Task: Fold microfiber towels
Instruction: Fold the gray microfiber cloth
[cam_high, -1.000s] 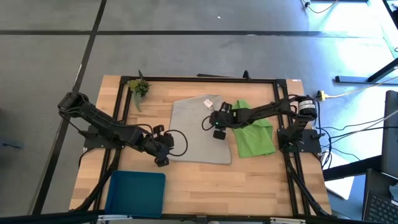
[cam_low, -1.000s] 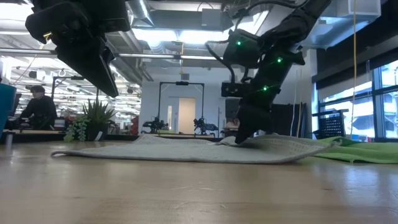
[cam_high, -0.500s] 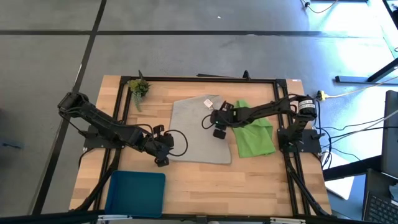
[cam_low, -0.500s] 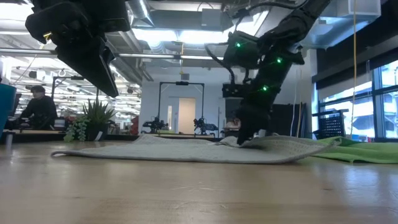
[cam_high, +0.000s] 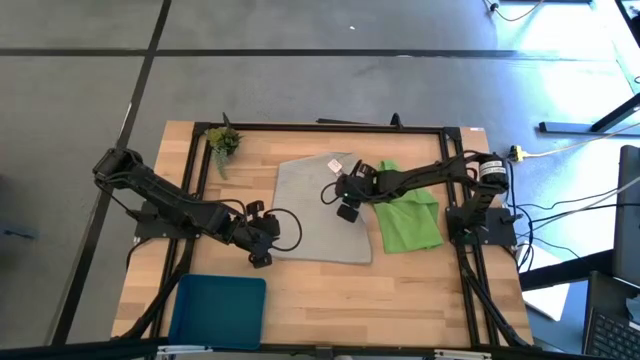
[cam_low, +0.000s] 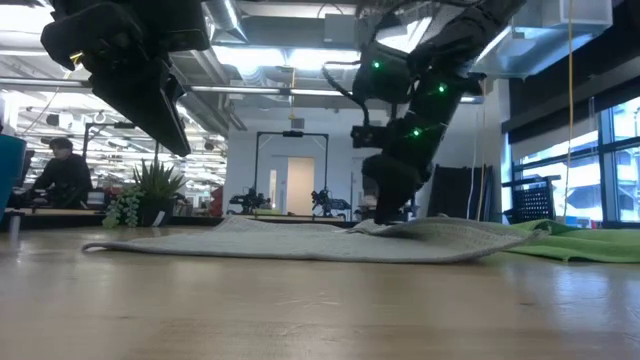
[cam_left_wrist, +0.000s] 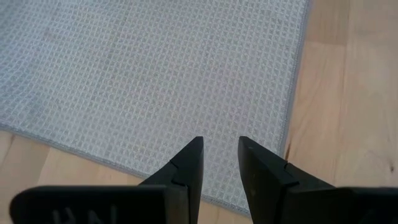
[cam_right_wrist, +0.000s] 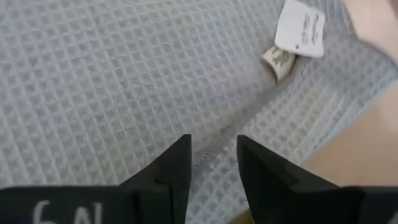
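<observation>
Grey towel (cam_high: 322, 210) is lying flat mid-table, green towel (cam_high: 410, 222) touching its right edge. I am hovering the right gripper (cam_high: 347, 208), fingers slightly apart, over grey's far right; left gripper (cam_high: 262, 253), also parted, is waiting at its near-left corner. Next, I judge, both must pinch edges.

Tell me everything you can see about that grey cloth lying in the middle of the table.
The grey towel is a soft, roughly square cloth with a waffle weave and a stitched hem. It lies spread nearly flat on the wooden table, its far right part slightly rumpled. A white care tag shows at one edge. The right gripper is low over its right part, fingers slightly apart with a raised ridge of cloth between them. The left gripper hovers at its near left corner. The green towel lies alongside to its right.
</observation>
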